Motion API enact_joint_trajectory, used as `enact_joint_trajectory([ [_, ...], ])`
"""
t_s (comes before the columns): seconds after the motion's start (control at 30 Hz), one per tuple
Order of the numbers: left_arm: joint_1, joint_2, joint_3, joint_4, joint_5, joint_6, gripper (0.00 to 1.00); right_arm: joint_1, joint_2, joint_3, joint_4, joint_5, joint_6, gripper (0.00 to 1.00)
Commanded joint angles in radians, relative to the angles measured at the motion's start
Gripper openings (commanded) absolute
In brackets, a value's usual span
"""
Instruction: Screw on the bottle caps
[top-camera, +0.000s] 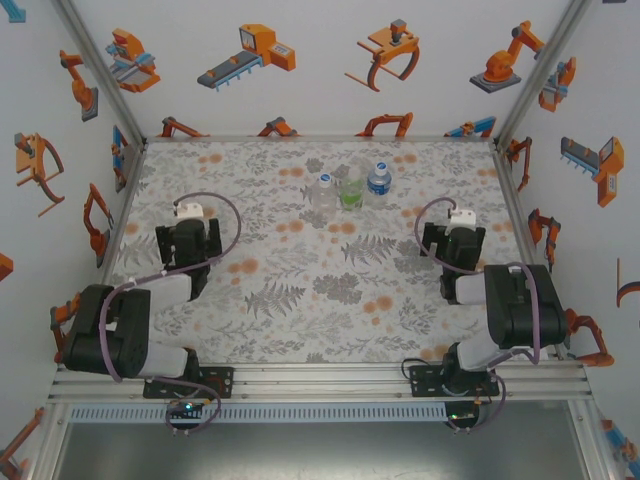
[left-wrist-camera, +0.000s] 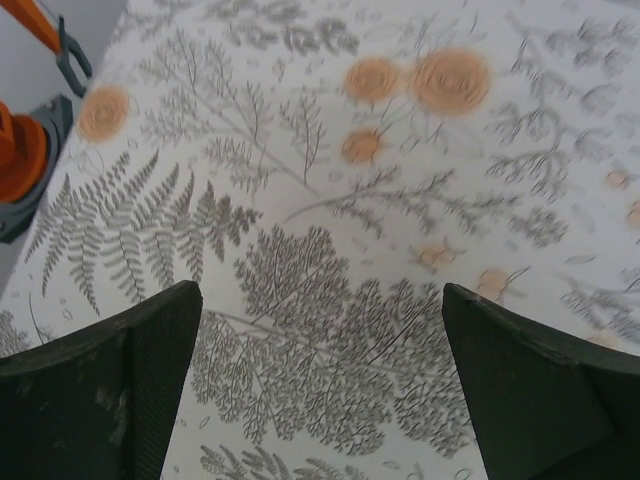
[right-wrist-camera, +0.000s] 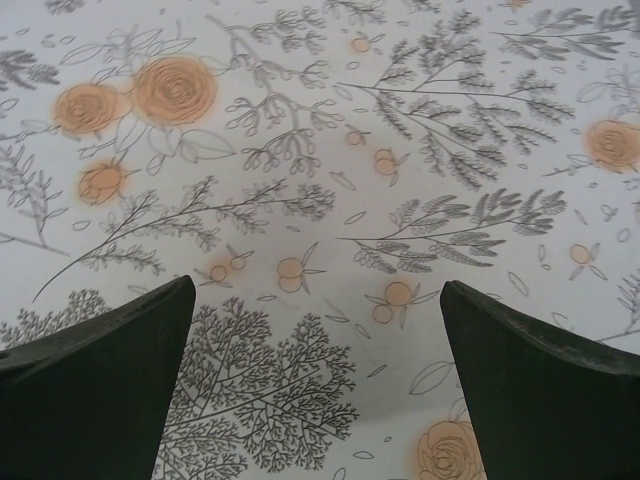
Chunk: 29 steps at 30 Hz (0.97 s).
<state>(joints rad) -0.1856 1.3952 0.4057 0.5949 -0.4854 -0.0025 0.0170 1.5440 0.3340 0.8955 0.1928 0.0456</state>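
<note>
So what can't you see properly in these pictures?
Top view: the green-tinted bottle is too small to tell whether a cap is on.
Top view: the blue label is too small to read.
Left wrist view: the far part of the floral mat is blurred.
Both wrist views: the jaws are cut off by the bottom edge.

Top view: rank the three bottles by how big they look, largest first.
1. The colourless bottle looks slightly the largest.
2-3. The green-tinted bottle and the blue-labelled bottle look alike from above, so I won't rank them.
</note>
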Motion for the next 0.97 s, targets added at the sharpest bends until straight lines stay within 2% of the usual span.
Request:
enact_joint_trajectory([
  [0.0, 0.024, 0.022, -0.042, 0.244, 0.134, 0.039, 0.97, -0.004, -0.002, 0.02, 0.034, 0.087, 0.043, 0.99],
  [0.1, 0.038, 0.097, -0.049, 0.331, 0.172, 0.043, 0.97, -0.005, -0.002, 0.022, 0.032, 0.082, 0.043, 0.99],
  [0.17, 0.055, 0.076, -0.027, 0.249, 0.201, 0.019, 0.97, -0.003, -0.002, 0.022, 0.032, 0.083, 0.042, 0.99],
  [0.23, 0.071, 0.093, -0.023, 0.265, 0.256, 0.024, 0.97, -0.005, -0.002, 0.022, 0.032, 0.083, 0.041, 0.99],
  [0.33, 0.119, 0.11, 0.026, 0.172, 0.373, 0.001, 0.97, -0.005, -0.002, 0.022, 0.032, 0.081, 0.041, 0.99],
  [0.37, 0.15, 0.131, 0.025, 0.179, 0.448, -0.011, 0.97, -0.005, -0.002, 0.022, 0.032, 0.082, 0.041, 0.99],
  [0.43, 0.168, 0.155, -0.014, 0.288, 0.479, -0.016, 0.97, -0.004, -0.003, 0.022, 0.032, 0.081, 0.042, 0.99],
  [0.47, 0.162, 0.145, -0.012, 0.267, 0.489, -0.004, 0.97, -0.004, -0.002, 0.022, 0.032, 0.08, 0.041, 0.99],
  [0.57, 0.157, 0.15, -0.015, 0.281, 0.485, -0.001, 0.97, -0.004, -0.002, 0.022, 0.032, 0.079, 0.042, 0.99],
  [0.7, 0.117, 0.152, -0.036, 0.325, 0.375, 0.01, 0.97, -0.005, -0.002, 0.022, 0.033, 0.079, 0.042, 0.99],
  [0.93, 0.119, 0.146, -0.03, 0.303, 0.376, 0.007, 0.97, -0.005, -0.004, 0.014, 0.042, 0.078, 0.039, 0.99],
])
